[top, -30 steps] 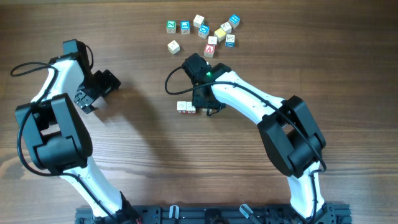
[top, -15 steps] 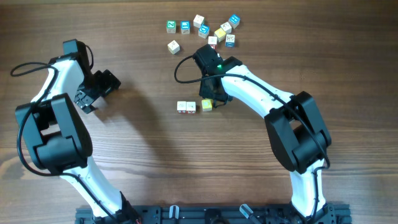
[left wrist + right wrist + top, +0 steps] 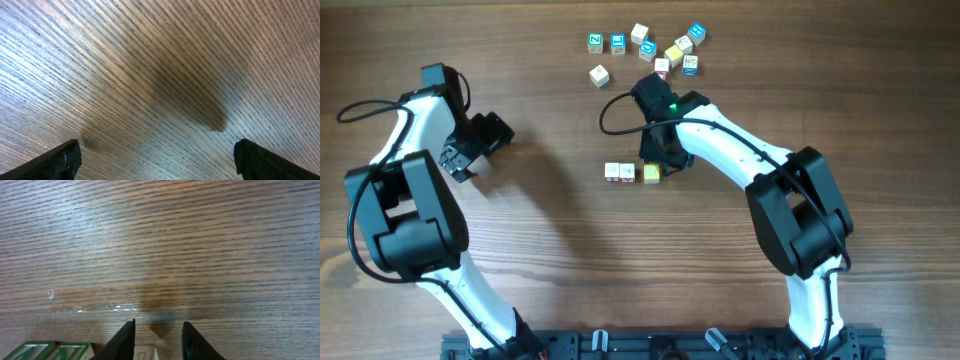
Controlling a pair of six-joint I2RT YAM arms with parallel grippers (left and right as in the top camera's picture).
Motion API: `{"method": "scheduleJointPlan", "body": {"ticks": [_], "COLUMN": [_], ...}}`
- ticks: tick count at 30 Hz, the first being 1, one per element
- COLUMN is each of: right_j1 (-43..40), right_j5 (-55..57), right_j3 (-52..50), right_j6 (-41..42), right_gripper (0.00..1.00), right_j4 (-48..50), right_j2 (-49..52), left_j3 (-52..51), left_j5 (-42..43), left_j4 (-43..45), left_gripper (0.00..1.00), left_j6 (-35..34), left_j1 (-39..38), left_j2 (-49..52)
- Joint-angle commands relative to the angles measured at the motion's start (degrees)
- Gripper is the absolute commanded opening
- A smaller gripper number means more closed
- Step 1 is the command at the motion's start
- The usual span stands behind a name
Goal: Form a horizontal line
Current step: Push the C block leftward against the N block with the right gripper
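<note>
Overhead, the horizontal line (image 3: 627,173) lay on the surface (image 3: 550,250) as three cubes: two cream ones touching, and a yellow cube (image 3: 652,173) slightly apart at its right end. A cluster of loose cubes (image 3: 655,50) sat well beyond the line. The right end effector (image 3: 660,163) hovered just beyond the line's yellow end, its jaws parted narrowly and gripping nothing. The left end effector (image 3: 455,160) stood well off to the line's left, spread wide and empty.

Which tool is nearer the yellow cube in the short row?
Right. The right tool sits just past the far edge of the yellow cube; the left tool is far off to its left.
</note>
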Motion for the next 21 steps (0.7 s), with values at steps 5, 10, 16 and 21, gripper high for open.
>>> {"method": "scheduleJointPlan", "body": {"ticks": [5,10,16,21], "right_j1": [-4.92,-4.63,-2.69,-2.58], "right_j5": [-2.05,-12.72,-15.10,-15.21], "right_j3": [-0.24,-0.24,-0.24,-0.24], "right_j6": [-2.62,-8.11,-7.93,-7.89], "right_gripper": [0.27,0.11,0.11,0.10], "right_j4": [-10.01,-14.23,-11.26,-9.88], "right_j2": [-0.26,-0.26,-0.26,-0.26], "left_j3": [-0.20,-0.20,-0.20,-0.20], "left_j5": [0.48,0.46,0.48,0.46], "left_j4": [0.00,0.00,0.00,0.00], "left_gripper": [1.00,1.00,1.00,1.00], "left_j6": [0.24,0.26,0.26,0.26], "left_j1": [0.15,0.15,0.15,0.15], "left_j2": [0.63,0.63,0.63,0.63]}}
